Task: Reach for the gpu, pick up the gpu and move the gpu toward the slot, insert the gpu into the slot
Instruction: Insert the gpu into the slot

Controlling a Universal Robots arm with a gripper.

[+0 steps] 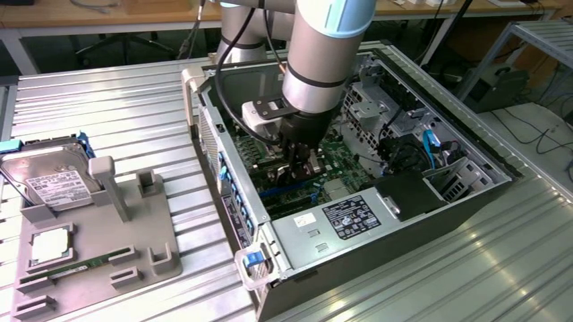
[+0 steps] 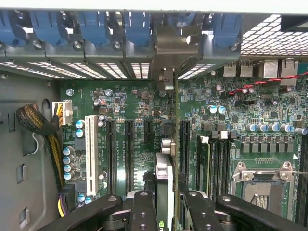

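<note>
— Looking down from the wrist, do we see the graphics card (image 2: 165,166)?

— We do. It stands on edge over the green board (image 2: 120,101), between the black fingers (image 2: 144,211) of the gripper (image 2: 166,204), which pinch it from both sides. Its silver end bracket (image 2: 169,45) sits against the back wall of the computer case (image 1: 212,100), among the blue clips (image 2: 45,24).

— And the slot (image 1: 279,192)?

— From the exterior view we make out a blue strip on the board, just below the gripper (in the wrist view the card itself covers that line). We cannot tell whether the card's edge is seated in it.

— Where do we find the arm (image 1: 313,60)?

— It reaches down into the open case. On the exterior view's left, well apart from it, a hard drive (image 1: 49,181) and a memory stick (image 1: 76,268) rest in a grey holder (image 1: 134,228) on the ribbed metal table (image 1: 117,100).
</note>
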